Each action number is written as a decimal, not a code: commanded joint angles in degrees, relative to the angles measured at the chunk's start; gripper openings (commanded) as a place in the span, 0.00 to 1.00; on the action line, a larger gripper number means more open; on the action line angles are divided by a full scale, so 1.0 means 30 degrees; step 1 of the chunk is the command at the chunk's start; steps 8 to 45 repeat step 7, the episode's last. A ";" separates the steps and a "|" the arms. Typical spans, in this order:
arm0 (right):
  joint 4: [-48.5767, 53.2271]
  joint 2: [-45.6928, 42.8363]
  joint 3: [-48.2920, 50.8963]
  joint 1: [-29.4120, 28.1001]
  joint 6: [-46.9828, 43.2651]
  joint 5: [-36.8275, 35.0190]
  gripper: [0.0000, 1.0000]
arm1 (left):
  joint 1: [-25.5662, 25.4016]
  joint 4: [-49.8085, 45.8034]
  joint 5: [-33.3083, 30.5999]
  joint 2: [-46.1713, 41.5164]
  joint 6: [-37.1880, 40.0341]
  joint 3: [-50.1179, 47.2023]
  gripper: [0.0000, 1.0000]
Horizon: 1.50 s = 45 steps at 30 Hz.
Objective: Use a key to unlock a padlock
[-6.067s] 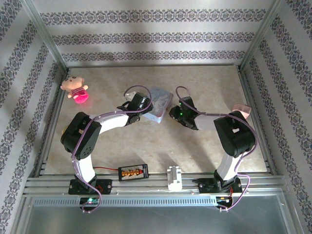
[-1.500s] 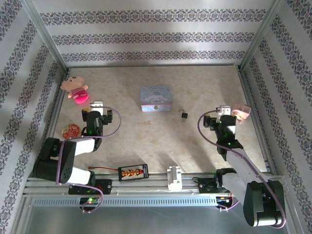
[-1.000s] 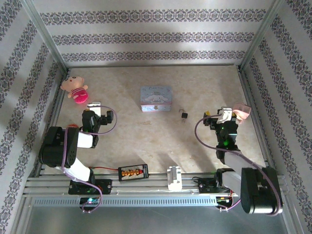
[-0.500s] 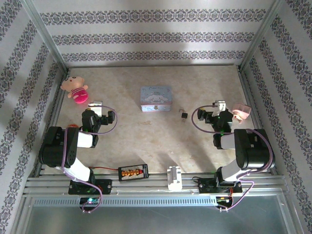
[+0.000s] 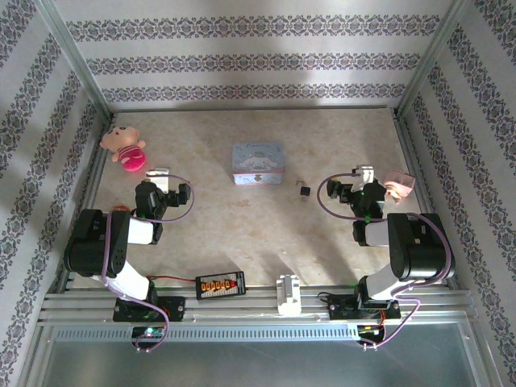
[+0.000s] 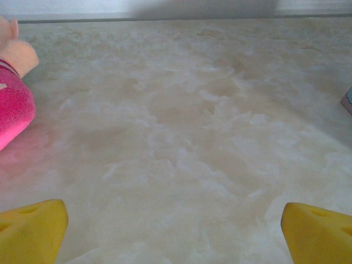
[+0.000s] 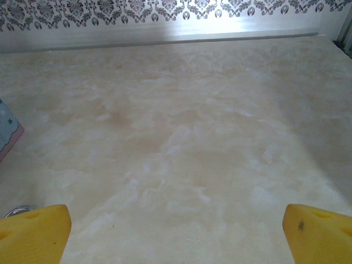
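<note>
The left gripper [image 5: 168, 181] stands with its jaws wide apart and nothing between them. In the left wrist view its yellow fingertips [image 6: 32, 230] sit at the two bottom corners over bare marbled table [image 6: 181, 137]. It is low over the left part of the table, pointing away from the arm bases. A pink plush doll [image 5: 123, 147] lies beyond it toward the far left corner, and the doll's pink body [image 6: 12, 107] shows at the left edge of the wrist view.

The right gripper [image 5: 350, 179] is likewise spread wide and holds nothing, its yellow fingertips [image 7: 34, 226] far apart at the bottom of the right wrist view. A small pink object [image 5: 398, 184] lies just to its right. A small silvery bit [image 7: 16, 210] peeks out above its left fingertip; what it is cannot be told.

The padlock [image 5: 305, 190] rests on the table between the two grippers, nearer the right one and apart from both. It lies just beside the near right corner of the pale blue tin [image 5: 258, 164] without touching it. The tin lies flat at the middle of the table, and one corner [image 7: 6, 137] shows at the left edge of the right wrist view.

On the near rail sit a black box with orange lights [image 5: 219, 284] and a white block [image 5: 287, 292]
</note>
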<state>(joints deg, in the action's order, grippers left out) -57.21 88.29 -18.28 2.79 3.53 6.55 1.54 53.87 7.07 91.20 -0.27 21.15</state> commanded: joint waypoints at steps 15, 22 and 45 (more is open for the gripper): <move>-0.0323 -0.0001 -0.0366 -0.0109 0.0259 0.0006 0.98 | 0.0190 0.1478 -0.0537 -0.0018 -0.0256 -0.0355 0.99; -0.0323 -0.0001 -0.0366 -0.0109 0.0259 0.0006 0.98 | 0.0190 0.1478 -0.0537 -0.0018 -0.0256 -0.0355 0.99; -0.0323 -0.0001 -0.0366 -0.0109 0.0259 0.0006 0.98 | 0.0190 0.1478 -0.0537 -0.0018 -0.0256 -0.0355 0.99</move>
